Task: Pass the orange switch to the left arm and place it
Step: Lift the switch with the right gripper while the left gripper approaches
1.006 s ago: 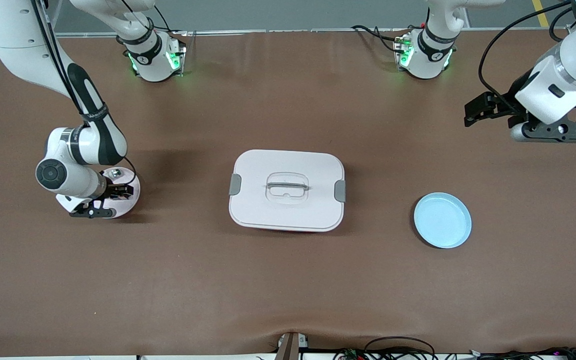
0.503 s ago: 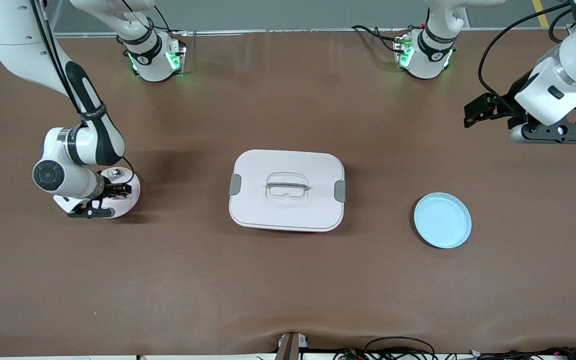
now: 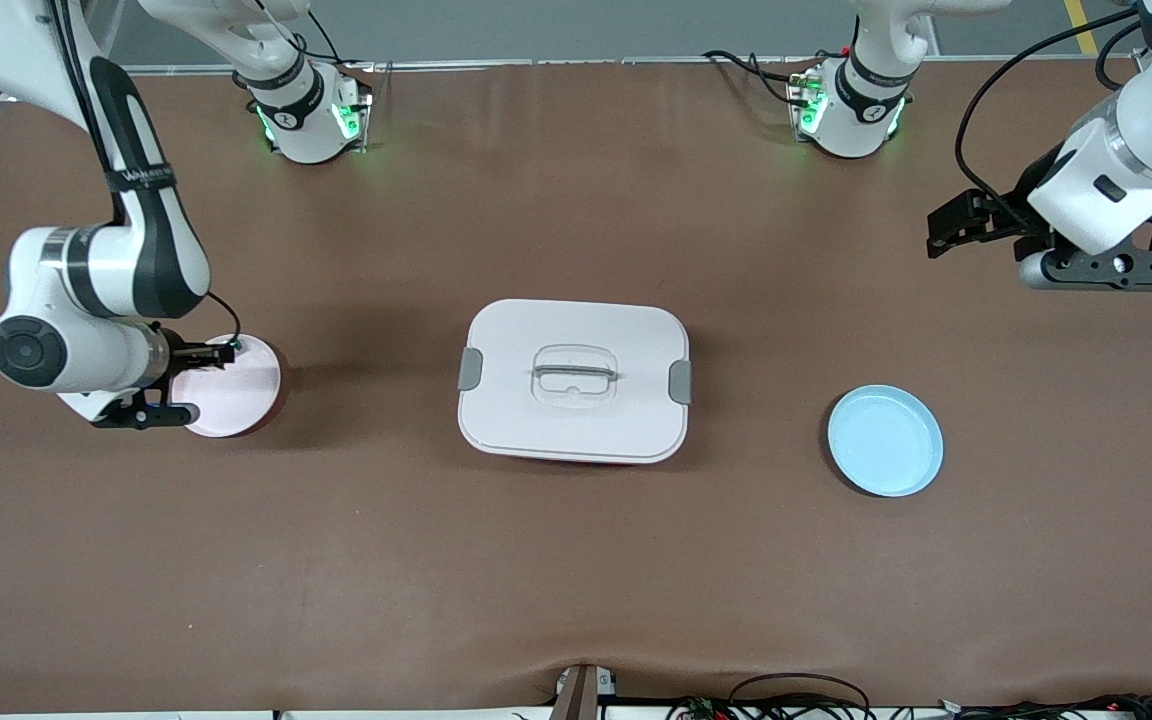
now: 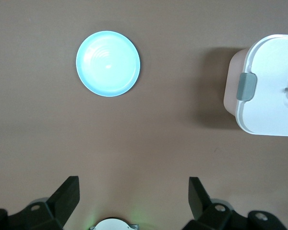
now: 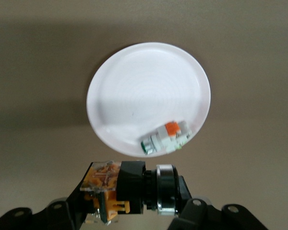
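Above the pink plate (image 3: pixel 236 395) at the right arm's end of the table, the right gripper (image 3: pixel 204 353) has its jaws closed on the orange switch (image 5: pixel 129 189), a small black component with an orange end and a silver collar, lifted off the plate and held lengthwise by its two ends. A second small item (image 5: pixel 165 138), silver-green with an orange patch, lies on the plate near its rim. The white box (image 3: pixel 574 380) sits mid-table between this plate and the blue plate (image 3: pixel 885 441), which lies toward the left arm's end. The left gripper (image 4: pixel 132 194) waits high over that end of the table, jaws spread wide and holding nothing. The switch looks light, rigid and hard-shelled, so weight should be no worry, but its smooth plastic and metal faces could slip or twist in a loose pinch. With the orange end and the silver collar end taken, the black middle is free between the fingers and probably offers the second gripper the flatter, surer hold; the round collar seems more likely to roll between the pads. The handover would best take place clear of the box.
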Motion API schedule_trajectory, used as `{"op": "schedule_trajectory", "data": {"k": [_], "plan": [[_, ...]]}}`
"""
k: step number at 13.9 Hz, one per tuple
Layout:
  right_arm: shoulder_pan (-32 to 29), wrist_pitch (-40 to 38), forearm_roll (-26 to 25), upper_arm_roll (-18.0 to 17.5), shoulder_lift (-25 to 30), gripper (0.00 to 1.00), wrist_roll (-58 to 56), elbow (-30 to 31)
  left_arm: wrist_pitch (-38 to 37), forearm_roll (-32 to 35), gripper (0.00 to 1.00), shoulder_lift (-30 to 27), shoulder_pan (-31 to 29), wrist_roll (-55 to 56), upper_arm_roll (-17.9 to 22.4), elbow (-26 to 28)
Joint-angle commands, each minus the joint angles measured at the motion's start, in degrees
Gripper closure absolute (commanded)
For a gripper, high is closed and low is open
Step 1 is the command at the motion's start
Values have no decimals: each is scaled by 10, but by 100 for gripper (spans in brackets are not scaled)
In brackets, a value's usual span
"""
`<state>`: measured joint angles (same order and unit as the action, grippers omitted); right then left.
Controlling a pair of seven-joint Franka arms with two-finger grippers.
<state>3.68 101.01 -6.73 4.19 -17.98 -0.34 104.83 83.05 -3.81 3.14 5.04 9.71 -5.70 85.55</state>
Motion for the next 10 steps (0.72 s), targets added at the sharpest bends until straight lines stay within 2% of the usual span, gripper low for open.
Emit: {"op": "schedule_trajectory", "data": {"k": [1,4,6,10], "plan": [[30,-126,8,0,-5,75,25,-106,-1,-6,0,7,1,1,0,-10],[73,-228,59,-1,-5,75,122,-182,-1,0,0,8,2,0,0,-10],[99,-276,114,-1,-6,76,186,-218,0,0,0,13,10,0,0,-11],[149,-306,264,-1,-6,74,396,-244,0,-8,0,15,12,0,-5,-13]]}}
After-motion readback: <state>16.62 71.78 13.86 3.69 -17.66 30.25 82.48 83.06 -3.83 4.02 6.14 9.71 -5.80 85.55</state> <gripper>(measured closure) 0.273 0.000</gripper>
